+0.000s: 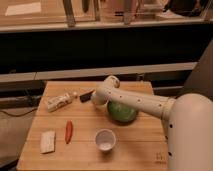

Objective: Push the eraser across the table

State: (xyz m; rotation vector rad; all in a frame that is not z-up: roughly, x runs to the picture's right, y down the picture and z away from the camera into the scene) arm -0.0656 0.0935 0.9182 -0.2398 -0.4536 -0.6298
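Observation:
The eraser point(86, 95) is a small dark oblong block lying at the back middle of the light wooden table point(135, 150). My gripper point(95, 97) is at the end of the white arm that reaches in from the right. It is low over the table, right beside the eraser's right end, and looks to be touching it. The wrist hides the gripper's tip.
A whitish bottle lies left of the eraser. A green bowl point(122, 113) sits under the forearm. A white cup point(105, 139), a red chili point(68, 131) and a pale flat block point(48, 141) lie toward the front. A dark shelf stands behind the table.

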